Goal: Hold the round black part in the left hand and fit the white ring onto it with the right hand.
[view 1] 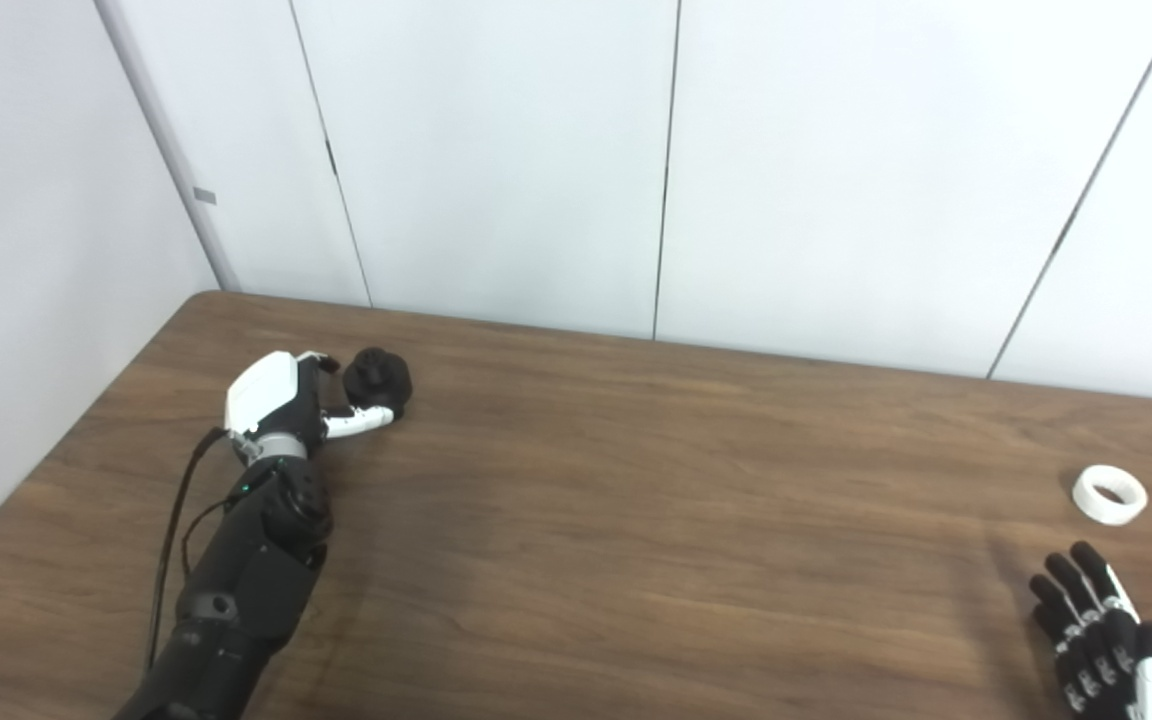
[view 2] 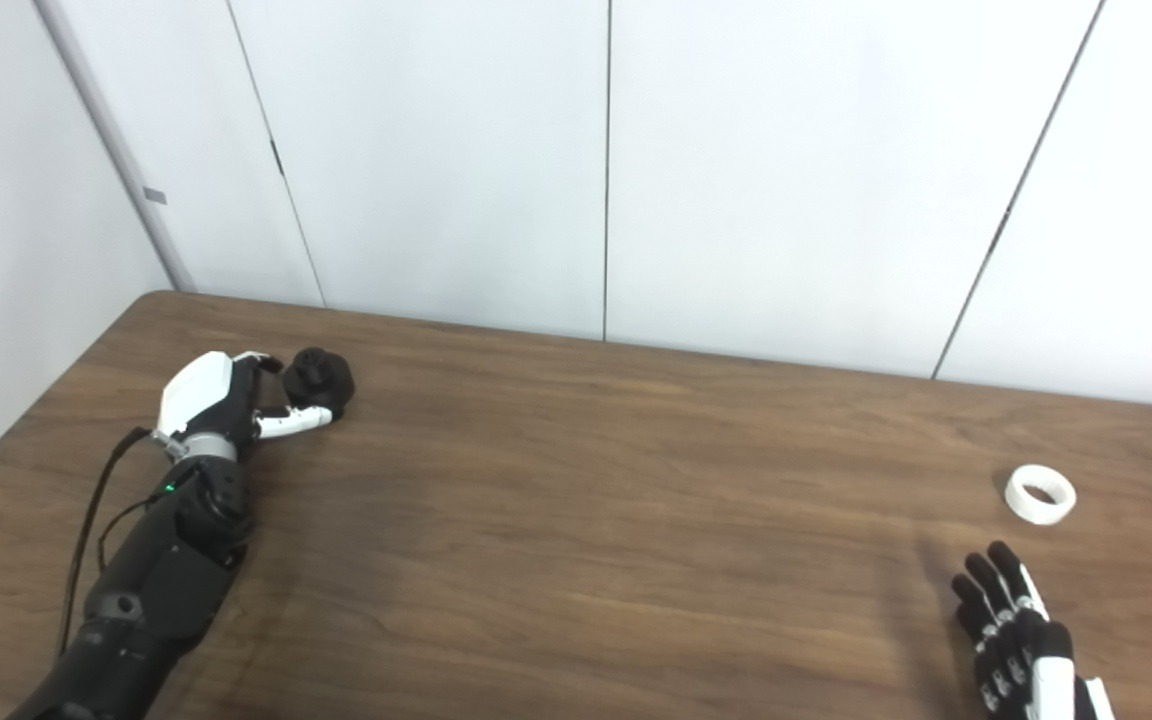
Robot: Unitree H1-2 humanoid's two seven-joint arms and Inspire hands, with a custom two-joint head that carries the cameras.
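The right hand is cut off by the bottom edge in both views: only the fingers, thumb and part of the back show, the wrist out of frame. The left hand is seen from behind, so its palm is hidden. Its fingers reach the black part, whose near side sits behind them; whether they actually clasp it cannot be told. The part's shape is too dark to make out. The white ring, beyond the right fingertips, is too small for detail.
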